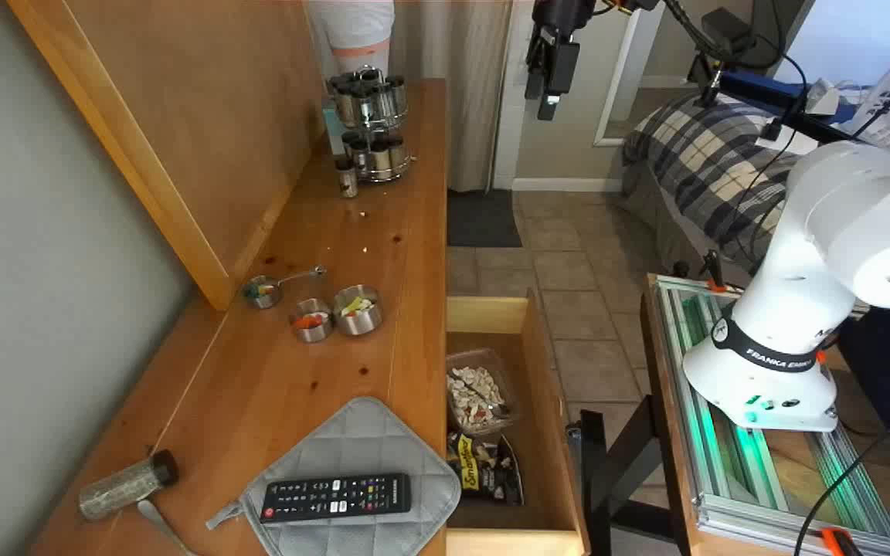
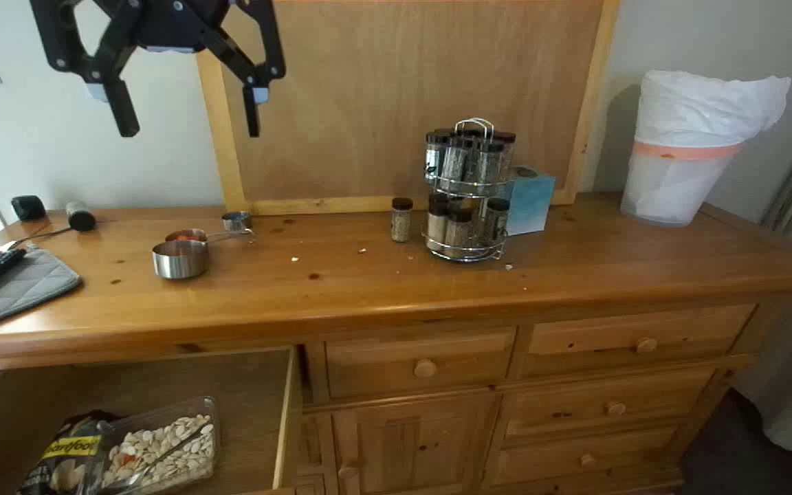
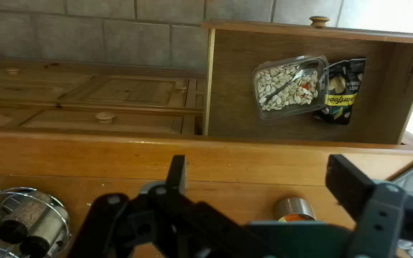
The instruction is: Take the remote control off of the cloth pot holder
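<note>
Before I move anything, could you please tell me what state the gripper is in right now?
Gripper: open, holding nothing.

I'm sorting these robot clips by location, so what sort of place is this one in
Probably a room in a home, perhaps a bedroom. The exterior views show what looks like a plaid-covered bed, a long curtain and a wooden dresser.

Muted light in here | green glow on the metal frame | white bin shadowing the wall behind it | wrist view: upper right burnt white, claw out of focus up close
</note>
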### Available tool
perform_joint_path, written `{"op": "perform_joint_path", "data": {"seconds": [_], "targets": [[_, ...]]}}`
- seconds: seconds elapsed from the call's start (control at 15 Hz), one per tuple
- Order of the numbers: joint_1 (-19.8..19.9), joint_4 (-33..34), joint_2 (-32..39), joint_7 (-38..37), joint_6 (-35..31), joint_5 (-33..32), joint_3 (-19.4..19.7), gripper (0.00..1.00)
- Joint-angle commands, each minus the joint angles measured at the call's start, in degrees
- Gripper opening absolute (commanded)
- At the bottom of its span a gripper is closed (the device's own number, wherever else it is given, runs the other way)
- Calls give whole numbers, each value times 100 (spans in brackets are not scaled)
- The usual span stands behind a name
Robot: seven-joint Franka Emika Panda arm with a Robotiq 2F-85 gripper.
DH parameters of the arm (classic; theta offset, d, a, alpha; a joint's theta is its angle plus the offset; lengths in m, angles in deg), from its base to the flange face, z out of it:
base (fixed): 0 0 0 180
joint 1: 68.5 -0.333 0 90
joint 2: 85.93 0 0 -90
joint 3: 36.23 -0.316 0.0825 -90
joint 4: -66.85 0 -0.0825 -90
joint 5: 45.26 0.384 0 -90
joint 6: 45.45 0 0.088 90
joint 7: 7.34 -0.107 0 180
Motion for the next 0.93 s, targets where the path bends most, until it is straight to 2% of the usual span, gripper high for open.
{"op": "perform_joint_path", "data": {"seconds": [0.0,0.27,0.4,0.67,0.87], "targets": [[102,14,19,41,12,49,-85,100],[102,14,19,41,12,49,-85,100],[-1,13,42,-126,139,53,-302,100],[-296,-269,-80,-822,661,95,-1091,100],[-567,-575,-181,-1792,1022,229,-1767,100]]}}
